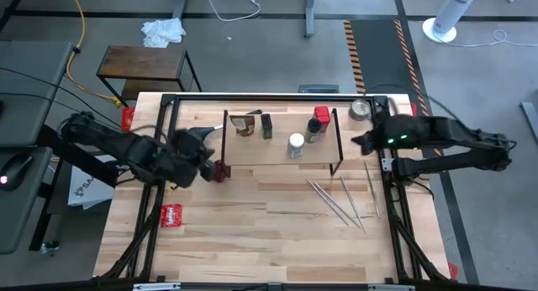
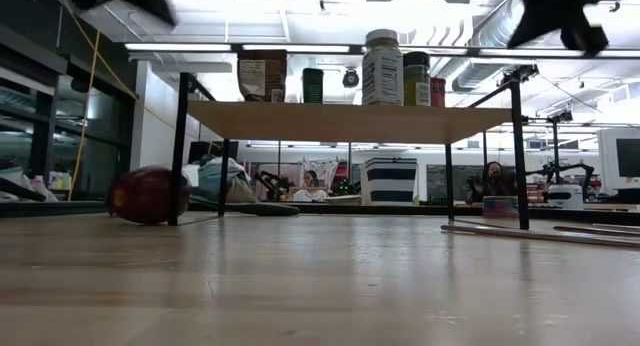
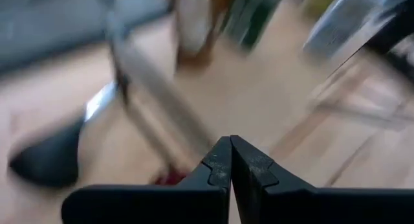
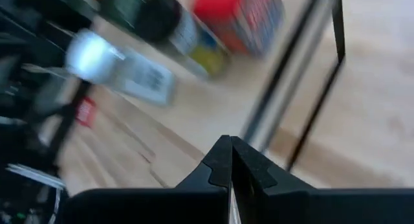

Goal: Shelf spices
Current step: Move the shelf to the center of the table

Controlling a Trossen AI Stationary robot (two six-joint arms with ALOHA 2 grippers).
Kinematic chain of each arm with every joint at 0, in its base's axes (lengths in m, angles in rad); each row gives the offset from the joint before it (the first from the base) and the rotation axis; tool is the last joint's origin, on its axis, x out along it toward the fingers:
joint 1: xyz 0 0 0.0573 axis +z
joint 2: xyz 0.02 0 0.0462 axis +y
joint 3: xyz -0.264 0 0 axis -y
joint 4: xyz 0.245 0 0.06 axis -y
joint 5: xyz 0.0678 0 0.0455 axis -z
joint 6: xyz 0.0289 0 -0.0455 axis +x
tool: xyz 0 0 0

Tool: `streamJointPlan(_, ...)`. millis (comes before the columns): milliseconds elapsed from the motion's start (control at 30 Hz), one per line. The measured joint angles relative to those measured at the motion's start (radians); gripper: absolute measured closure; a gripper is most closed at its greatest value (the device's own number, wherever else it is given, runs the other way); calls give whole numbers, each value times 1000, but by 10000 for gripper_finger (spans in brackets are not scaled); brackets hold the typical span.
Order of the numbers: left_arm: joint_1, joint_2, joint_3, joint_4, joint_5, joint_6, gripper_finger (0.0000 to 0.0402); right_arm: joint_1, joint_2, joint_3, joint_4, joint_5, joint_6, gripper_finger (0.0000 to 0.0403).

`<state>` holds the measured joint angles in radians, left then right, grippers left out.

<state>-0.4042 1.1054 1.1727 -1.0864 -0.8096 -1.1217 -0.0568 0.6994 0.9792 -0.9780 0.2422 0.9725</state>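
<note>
The shelf [image 1: 277, 152] is a light-wood board on black rod frames; it also shows in the low view [image 2: 340, 121]. On it stand a tan holder [image 1: 244, 124], a dark jar [image 1: 266, 127], a clear white-capped jar [image 1: 296, 145], a dark jar [image 1: 313, 129] and a red-capped jar [image 1: 321, 116]. My left gripper [image 1: 208, 141] is shut [image 3: 229, 160] and raised over the shelf's left end. My right gripper [image 1: 358, 142] is shut [image 4: 229, 160] and raised just off the shelf's right end. A small dark-red thing [image 1: 220, 171] lies on the table by the shelf's left leg.
A flat red packet [image 1: 171, 214] lies on the table's left front. A round silver tin [image 1: 361, 108] stands at the back right. Several thin metal rods [image 1: 345, 198] lie right of centre. The tabletop's front strip [image 1: 252, 249] is bare wood.
</note>
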Motion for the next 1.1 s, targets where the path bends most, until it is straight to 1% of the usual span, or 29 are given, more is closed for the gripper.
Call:
streamJointPlan(67,24,-7,47,73,-43,163,398,-3,-16,39,13,17,-38,403)
streamJointPlan(133,74,-9,88,129,-42,321,384,-8,-23,70,16,24,-64,403)
streamJointPlan(200,145,-10,123,183,-12,470,361,-9,-22,90,16,25,-98,403)
streamJointPlan(267,233,-6,152,237,56,607,328,-9,-21,101,16,25,-139,403)
streamJointPlan(367,399,8,193,284,230,770,269,-9,-20,102,13,40,-182,402)
streamJointPlan(467,569,38,238,273,438,854,214,-9,-11,102,10,44,-228,399)
streamJointPlan(567,708,83,282,268,641,920,171,-9,1,102,10,45,-269,390)
streamJointPlan(633,770,124,312,261,733,955,153,-9,11,102,10,45,-283,384)
streamJointPlan(733,822,197,360,203,804,1041,141,-9,28,102,10,42,-302,376)
streamJointPlan(833,836,273,400,106,802,1156,140,-9,44,102,10,40,-330,371)
streamJointPlan(933,834,334,418,59,799,1253,140,-9,61,102,10,41,-323,370)
streamJointPlan(1033,828,371,421,43,800,1313,141,-9,75,102,10,43,-317,370)
streamJointPlan(1100,827,383,421,27,819,1332,141,-9,85,102,10,46,-296,370)
